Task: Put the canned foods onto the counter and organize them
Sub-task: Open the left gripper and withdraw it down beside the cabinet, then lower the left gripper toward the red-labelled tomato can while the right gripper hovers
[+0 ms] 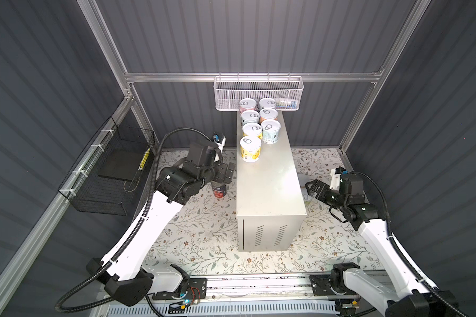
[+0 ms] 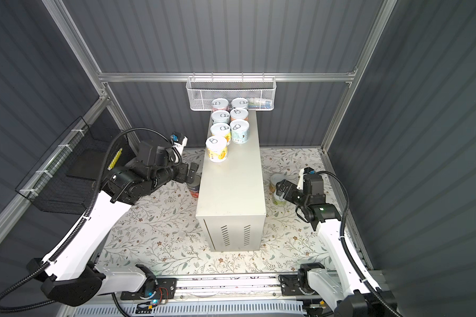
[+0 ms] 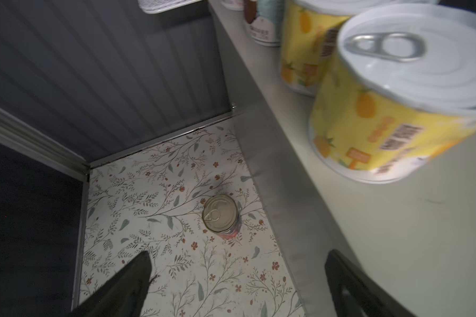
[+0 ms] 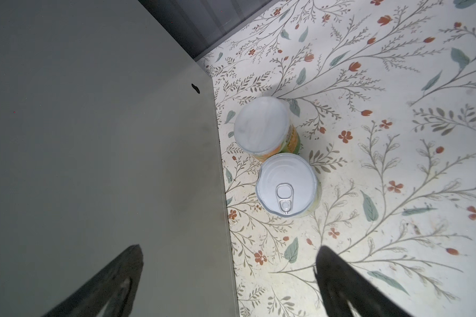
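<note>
Several canned foods stand in two rows at the far end of the cream counter (image 1: 267,192) (image 2: 231,192). The nearest is a yellow tin (image 1: 250,149) (image 2: 216,148) (image 3: 390,109). A dark-blue tomato can (image 1: 220,189) (image 2: 194,188) (image 3: 220,216) stands on the floor left of the counter. My left gripper (image 1: 228,173) (image 2: 191,171) (image 3: 239,255) hangs open and empty above it. Two tins (image 2: 277,189) (image 4: 261,126) (image 4: 286,184) stand on the floor to the counter's right. My right gripper (image 1: 310,189) (image 2: 280,188) (image 4: 230,248) is open over the floor beside the counter, just short of them.
A white mesh basket (image 1: 259,93) (image 2: 231,92) hangs on the back wall above the counter's far end. A black wire basket (image 1: 107,175) is mounted on the left wall. A floral mat (image 1: 204,233) covers the floor, and dark ribbed walls close in three sides.
</note>
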`<state>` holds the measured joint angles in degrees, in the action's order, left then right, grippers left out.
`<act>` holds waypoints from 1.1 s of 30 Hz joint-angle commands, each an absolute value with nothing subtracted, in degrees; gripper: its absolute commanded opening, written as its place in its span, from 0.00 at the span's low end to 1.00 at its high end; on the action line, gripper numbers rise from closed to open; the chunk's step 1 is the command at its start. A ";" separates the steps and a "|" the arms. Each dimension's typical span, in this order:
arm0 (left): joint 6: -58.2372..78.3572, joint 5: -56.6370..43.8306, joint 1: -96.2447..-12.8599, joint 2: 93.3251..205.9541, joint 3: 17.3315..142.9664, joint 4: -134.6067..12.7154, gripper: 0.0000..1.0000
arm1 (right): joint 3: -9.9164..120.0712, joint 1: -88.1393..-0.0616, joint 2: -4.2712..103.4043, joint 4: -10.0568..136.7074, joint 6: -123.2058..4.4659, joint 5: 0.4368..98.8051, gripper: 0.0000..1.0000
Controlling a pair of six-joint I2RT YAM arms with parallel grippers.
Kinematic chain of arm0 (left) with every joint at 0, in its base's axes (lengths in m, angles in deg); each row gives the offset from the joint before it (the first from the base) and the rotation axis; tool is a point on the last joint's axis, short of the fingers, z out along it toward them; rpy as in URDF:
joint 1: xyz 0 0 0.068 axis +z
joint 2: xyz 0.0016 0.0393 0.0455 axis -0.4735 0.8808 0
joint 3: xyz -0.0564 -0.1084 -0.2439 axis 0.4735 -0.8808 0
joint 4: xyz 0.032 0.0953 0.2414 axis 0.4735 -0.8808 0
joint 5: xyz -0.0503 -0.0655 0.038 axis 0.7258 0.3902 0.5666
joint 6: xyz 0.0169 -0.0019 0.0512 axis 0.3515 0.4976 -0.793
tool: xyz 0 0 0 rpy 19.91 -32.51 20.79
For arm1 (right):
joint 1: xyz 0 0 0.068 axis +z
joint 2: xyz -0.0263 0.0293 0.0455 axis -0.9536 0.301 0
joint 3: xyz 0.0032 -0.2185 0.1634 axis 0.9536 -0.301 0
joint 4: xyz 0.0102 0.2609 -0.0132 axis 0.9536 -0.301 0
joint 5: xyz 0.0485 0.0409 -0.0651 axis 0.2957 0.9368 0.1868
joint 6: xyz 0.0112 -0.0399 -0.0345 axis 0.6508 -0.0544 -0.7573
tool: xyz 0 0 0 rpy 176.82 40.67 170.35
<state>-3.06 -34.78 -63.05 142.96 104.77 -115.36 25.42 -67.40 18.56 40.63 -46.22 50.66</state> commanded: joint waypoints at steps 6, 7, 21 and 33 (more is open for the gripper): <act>-3.43 -35.94 -60.69 144.30 103.58 -106.24 0.99 | 27.22 -67.01 17.89 38.39 -46.76 49.37 0.99; -3.72 -35.61 -60.61 144.96 103.80 -105.27 0.99 | 27.13 -66.98 17.71 38.30 -46.81 49.18 0.99; -4.39 -31.90 -60.52 150.86 107.35 -100.46 0.99 | 26.69 -67.03 17.04 37.68 -46.97 48.93 0.99; -4.03 -28.39 -60.48 153.49 109.59 -99.37 0.97 | 26.18 -67.03 17.16 38.20 -46.84 49.67 0.99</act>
<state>-3.52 -30.28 -60.80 152.62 107.74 -100.56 25.48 -67.40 17.34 38.44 -46.24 49.28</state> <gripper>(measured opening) 0.976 0.989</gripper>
